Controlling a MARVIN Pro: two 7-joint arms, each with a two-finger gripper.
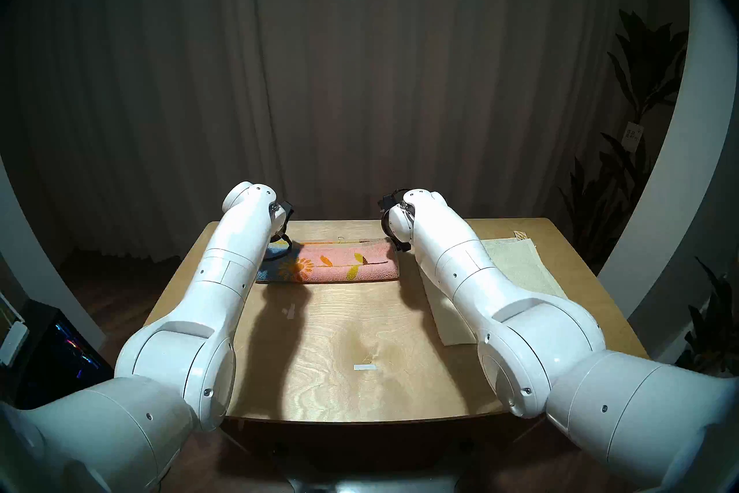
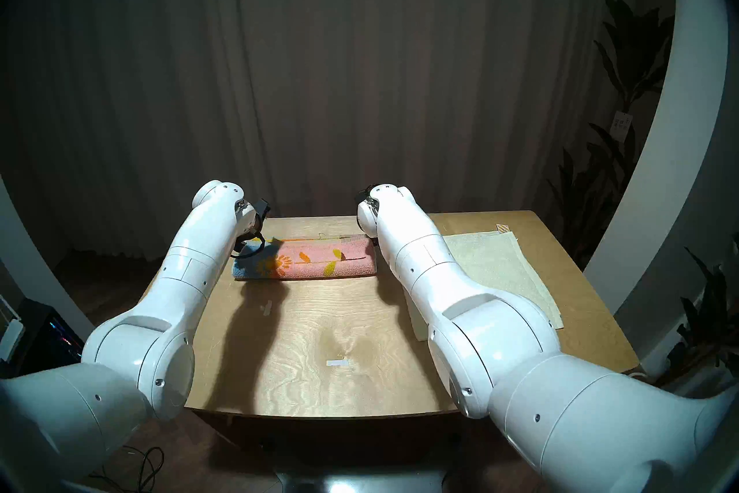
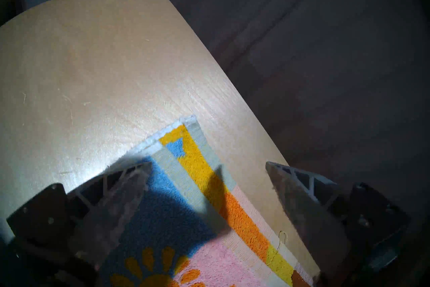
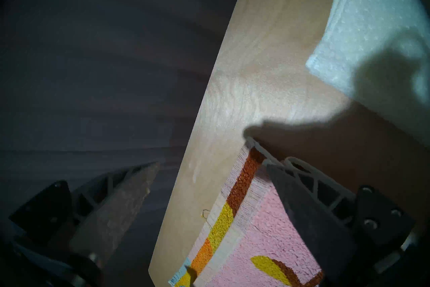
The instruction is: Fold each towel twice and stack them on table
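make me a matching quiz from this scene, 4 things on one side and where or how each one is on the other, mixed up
Things:
1. patterned towel
2. cream towel
3. left gripper
4. tape strip

States:
a. lying flat on the table's right side, partly under the right arm
b. open, above a blue and yellow towel corner
c. folded into a long strip near the far edge
d. stuck on bare wood near the front

Pairs: 1-c, 2-a, 3-b, 4-d

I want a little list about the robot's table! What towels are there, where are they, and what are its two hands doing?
Patterned towel: pink and blue terry towel with orange suns, folded into a long strip near the table's far edge
Plain towel: cream dotted terry towel, lying flat on the right side, partly under the right arm
Table: light plywood tabletop
Left gripper: jaws open, over the strip's blue corner
Right gripper: jaws open, at the strip's pink end
Stacked: not yet
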